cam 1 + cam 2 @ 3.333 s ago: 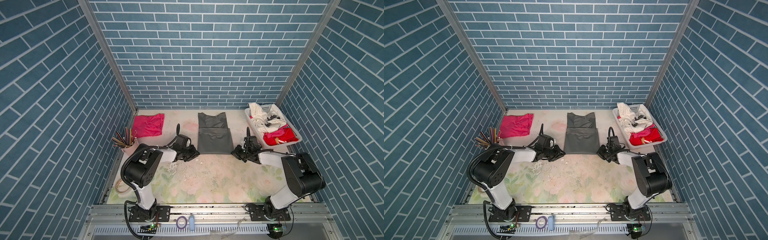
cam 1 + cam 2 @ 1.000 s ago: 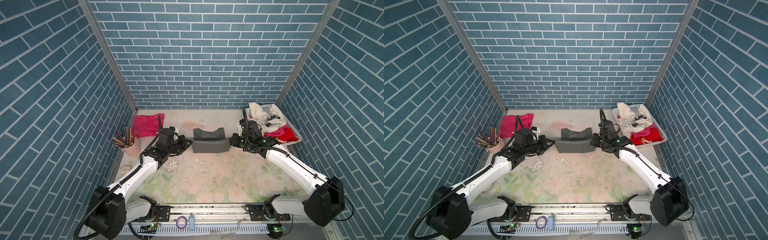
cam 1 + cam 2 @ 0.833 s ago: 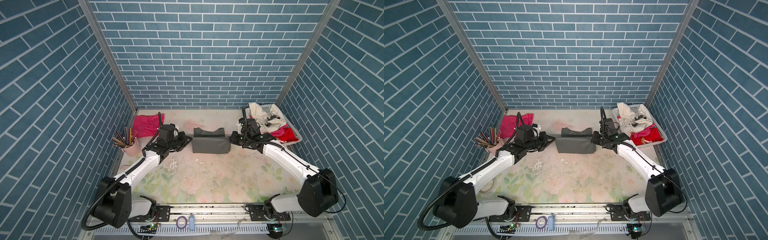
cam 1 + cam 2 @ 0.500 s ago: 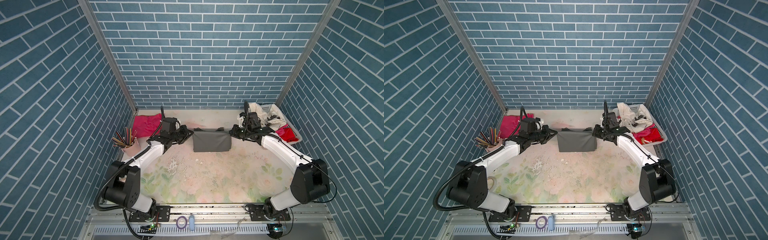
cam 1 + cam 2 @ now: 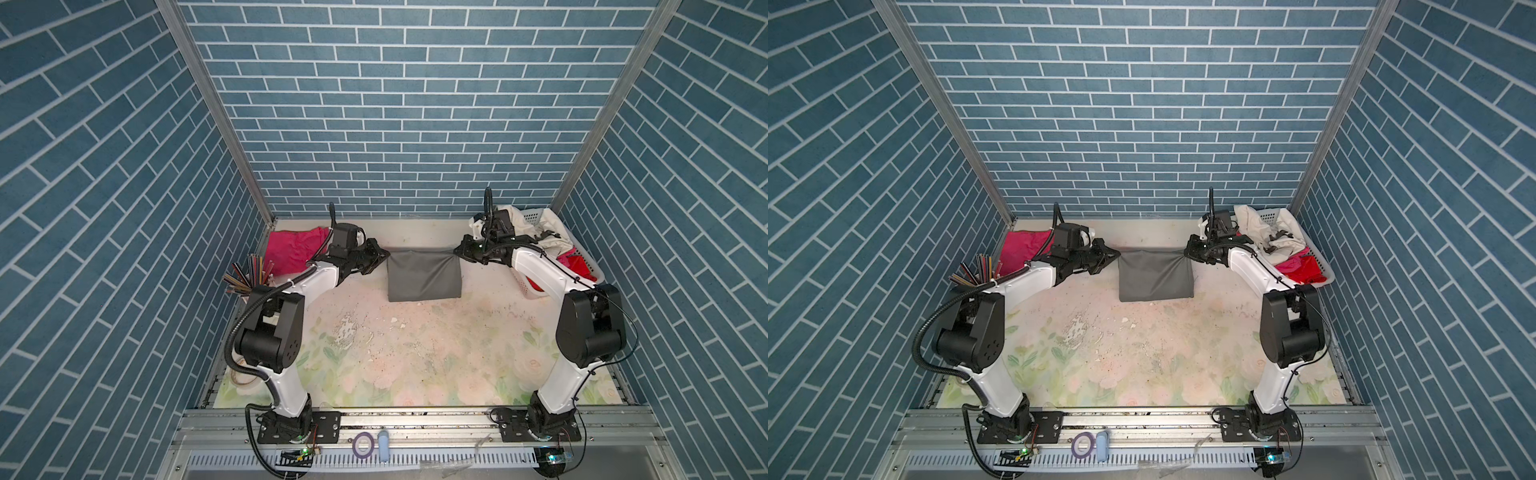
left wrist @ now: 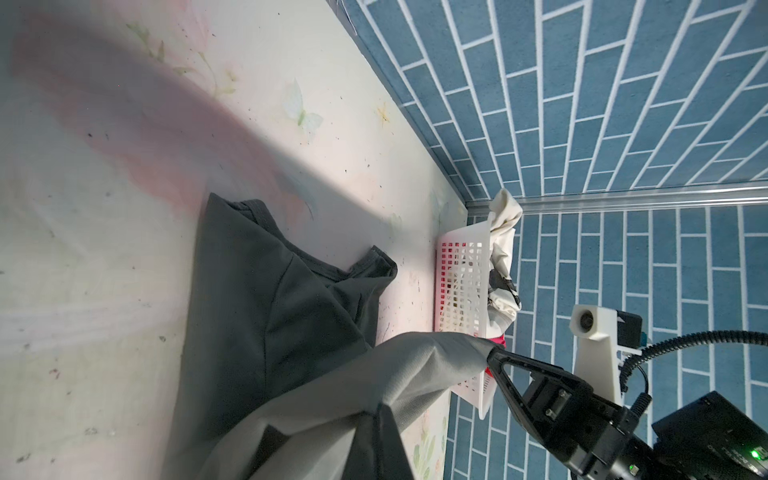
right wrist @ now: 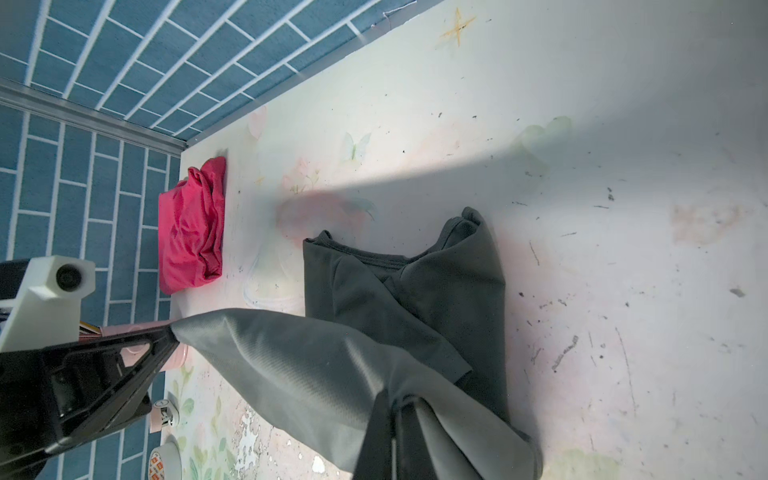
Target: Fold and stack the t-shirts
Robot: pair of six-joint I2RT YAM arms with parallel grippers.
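Observation:
The dark grey t-shirt lies in the middle at the back of the table, its near half lifted and stretched over the half on the mat. My left gripper is shut on its left corner. My right gripper is shut on its right corner. Both wrist views show the collar end flat on the table beneath the raised cloth. The hot pink t-shirt lies roughly folded in the back left corner.
A white perforated basket holding white and red clothes stands at the back right. A cup of pencils stands at the left edge. Brick walls close the back and sides. A tape roll lies on the front rail.
Both grippers have carried the grey shirt's near edge up and towards the back wall, folding it over the collar half. The arms have reached forward, elbows raised.

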